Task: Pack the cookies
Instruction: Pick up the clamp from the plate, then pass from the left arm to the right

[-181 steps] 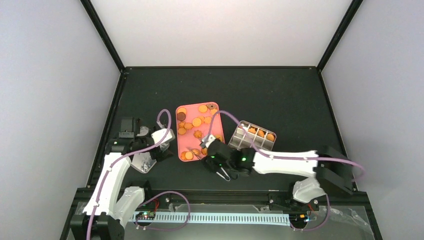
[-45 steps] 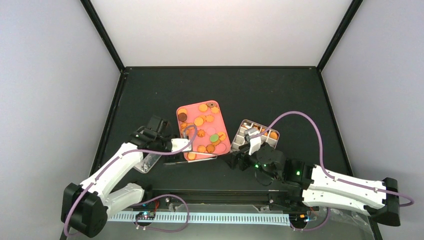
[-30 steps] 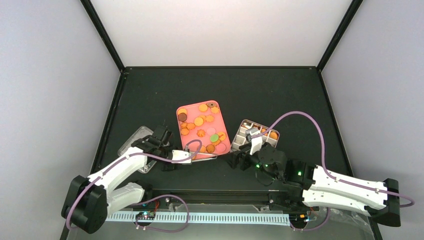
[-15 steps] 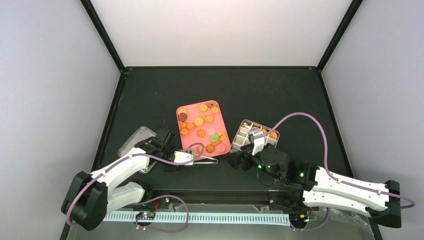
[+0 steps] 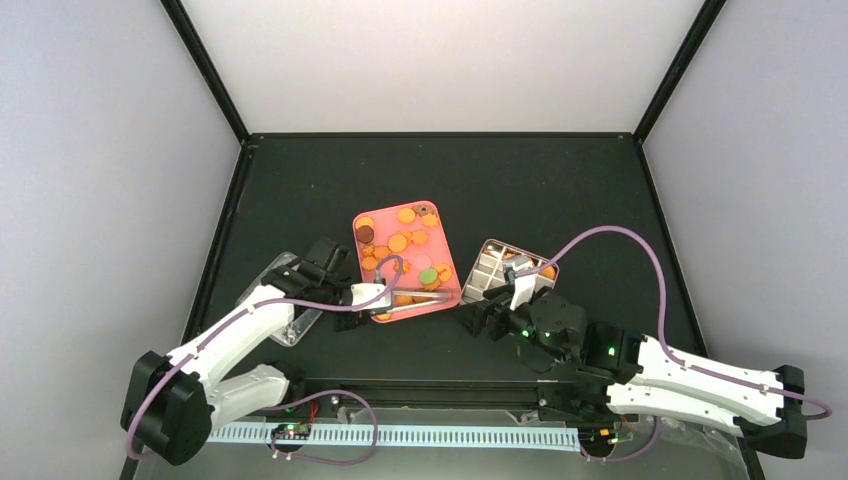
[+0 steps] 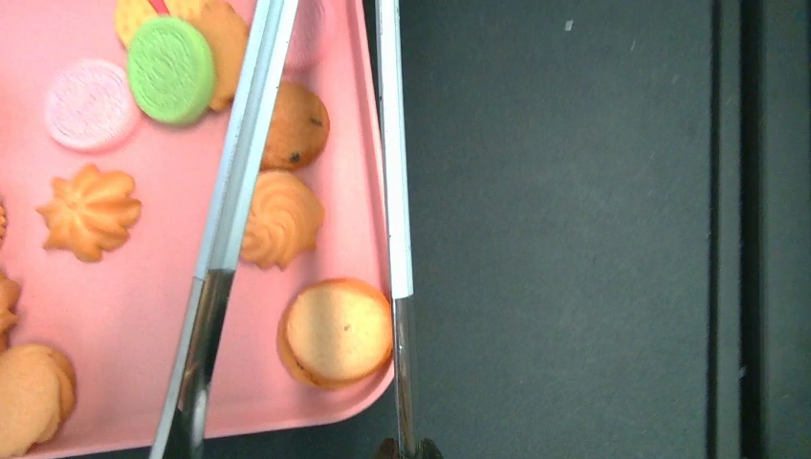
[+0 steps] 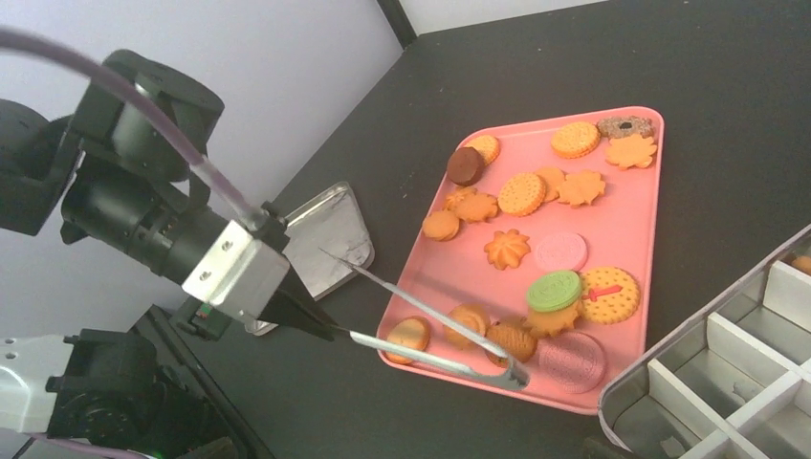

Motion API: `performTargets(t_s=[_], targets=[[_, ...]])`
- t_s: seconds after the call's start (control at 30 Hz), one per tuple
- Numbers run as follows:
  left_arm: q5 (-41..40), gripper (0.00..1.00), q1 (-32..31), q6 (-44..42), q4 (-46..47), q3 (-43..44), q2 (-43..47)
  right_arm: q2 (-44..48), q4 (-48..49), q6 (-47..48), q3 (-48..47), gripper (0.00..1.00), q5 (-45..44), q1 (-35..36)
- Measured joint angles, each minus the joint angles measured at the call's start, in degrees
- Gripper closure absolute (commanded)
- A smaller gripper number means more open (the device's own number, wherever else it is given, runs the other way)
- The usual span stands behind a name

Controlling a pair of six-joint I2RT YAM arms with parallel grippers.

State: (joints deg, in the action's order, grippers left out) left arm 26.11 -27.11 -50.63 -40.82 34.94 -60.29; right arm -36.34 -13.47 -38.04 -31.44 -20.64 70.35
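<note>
Many cookies (image 7: 521, 194) on tray (image 7: 430, 273) — left gripper (image 7: 311, 320) clamps tongs (image 6: 388, 143), right gripper (image 5: 478, 322) wide, empty — next pinch near-edge cookie

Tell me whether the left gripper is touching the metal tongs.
Touching. The right wrist view shows the left gripper shut on the tongs at their open end, with no gap.

I see matt, ridged orange cookies (image 6: 280, 218), a smooth pink plastic tray (image 6: 124, 316), polished long metal tongs (image 6: 390, 143), and a matt black tabletop (image 6: 574, 239).
</note>
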Motion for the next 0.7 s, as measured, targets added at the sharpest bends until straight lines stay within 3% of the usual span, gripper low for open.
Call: performTargets(t_s=[0.13, 0.4, 0.7], targets=[[4.8, 0.98, 1.3, 3.5, -3.0, 4.3, -0.1, 0.3, 0.2, 0.2, 0.0, 0.05, 0.7, 0.0], [21.8, 0.98, 5.8, 12.4, -8.9, 17.2, -1.7, 1.9, 5.9, 1.1, 0.1, 0.00, 4.3, 0.0], [39.3, 0.99, 5.9, 21.9, -9.2, 20.2, -1.3, -5.2, 17.1, 4.2, 0.0, 0.00, 6.6, -2.2]])
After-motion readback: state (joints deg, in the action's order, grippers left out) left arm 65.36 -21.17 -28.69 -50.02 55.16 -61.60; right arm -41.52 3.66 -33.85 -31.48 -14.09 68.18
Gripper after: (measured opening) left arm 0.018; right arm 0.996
